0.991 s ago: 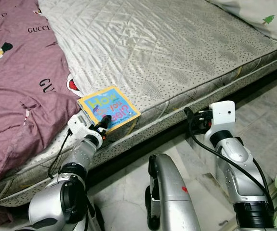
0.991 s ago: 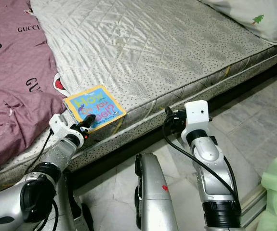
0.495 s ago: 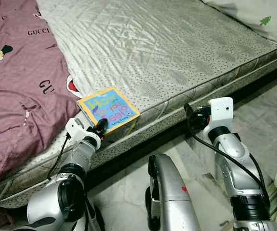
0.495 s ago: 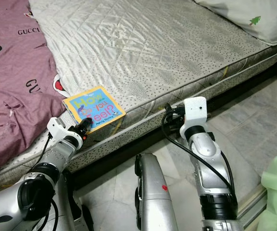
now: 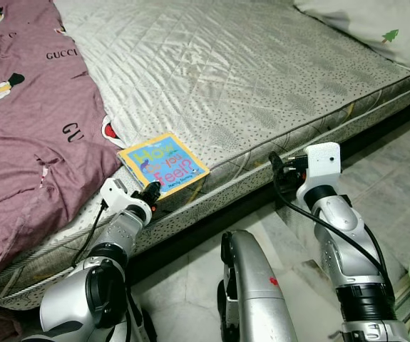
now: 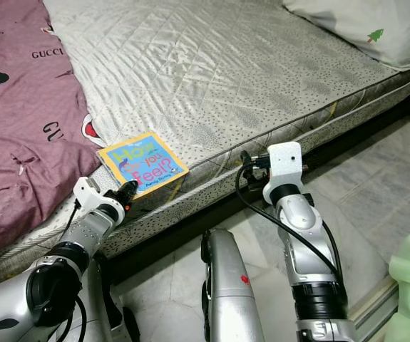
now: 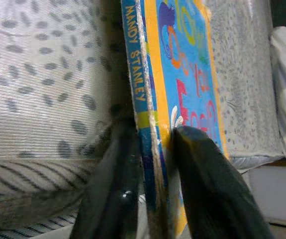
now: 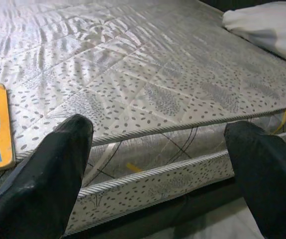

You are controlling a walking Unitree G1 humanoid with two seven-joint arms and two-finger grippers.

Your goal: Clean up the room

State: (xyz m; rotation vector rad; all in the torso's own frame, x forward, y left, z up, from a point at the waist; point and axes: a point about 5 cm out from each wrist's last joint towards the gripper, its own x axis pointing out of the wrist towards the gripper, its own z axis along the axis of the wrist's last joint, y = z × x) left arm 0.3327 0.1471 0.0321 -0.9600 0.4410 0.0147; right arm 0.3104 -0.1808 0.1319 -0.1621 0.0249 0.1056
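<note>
The left gripper (image 7: 155, 164) pinches the book (image 5: 163, 162) at its 7 o'clock corner on the mattress (image 5: 262, 78) edge, while the right gripper (image 8: 157, 164), jaws spread, faces the mattress side.

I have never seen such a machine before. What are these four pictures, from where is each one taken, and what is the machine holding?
This is a humanoid robot with two silver arms, standing beside a bed. Two pictures come from the cameras in its head, looking down. The other two come from cameras on its wrists, looking along each gripper's black fingers.

On the mattress lie a purple blanket, a white pillow and a colourful children's book at the edge.

The left gripper has its two fingers closed on the edge of the book, one on each side; the left wrist picture shows this up close. The right gripper is open and holds nothing; it hovers next to the side of the mattress.
</note>
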